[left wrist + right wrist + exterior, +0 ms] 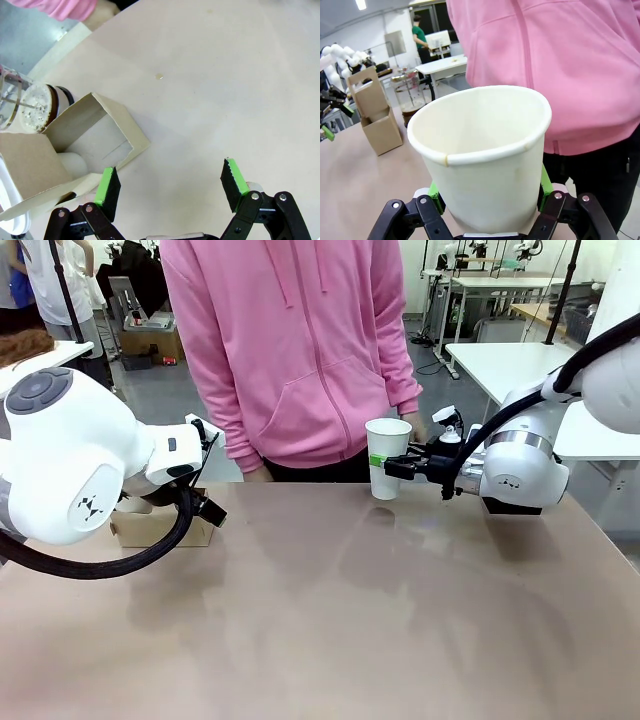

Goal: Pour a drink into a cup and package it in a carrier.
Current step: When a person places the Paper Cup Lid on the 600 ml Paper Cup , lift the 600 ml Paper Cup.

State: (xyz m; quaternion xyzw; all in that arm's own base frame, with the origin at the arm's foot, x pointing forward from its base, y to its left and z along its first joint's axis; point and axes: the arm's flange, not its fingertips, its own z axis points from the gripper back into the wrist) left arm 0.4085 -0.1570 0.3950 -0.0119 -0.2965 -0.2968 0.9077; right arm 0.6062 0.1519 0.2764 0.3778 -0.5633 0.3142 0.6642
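The right gripper (pixel 489 199) is clamped on a white paper cup (pixel 485 150). Its green pads (pixel 434 192) press the cup's wall from either side. The cup stands upright between the fingers with its mouth up, and the part of its inner wall that shows is plain white. From the front I can see that its base hangs above the table (pixel 225 90).

Just past the cup, a person (pixel 560 60) in a pink zip top stands at the table's far edge. One hand (pixel 413 425) is close behind the cup's rim.

The left gripper (pixel 170 182) has its jaws wide apart with nothing between them, over bare tabletop. The carrier (pixel 95 135), brown cardboard with an upright handle tab, sits just beside one of this gripper's fingers. The pad there overlaps the carrier's corner in the wrist view, and I cannot tell whether they touch. Something white and rounded shows in the carrier's near slot, but it is too hidden to name.

Right behind the carrier, farther from the left gripper, stands a clear glass jug (pixel 30 105).

Seen from the right gripper, the carrier and jug are well apart from the cup, off to one side across the table, with the carrier the nearer of the two. The drink (pixel 412 107) shows there as a dark brown layer low in the jug.
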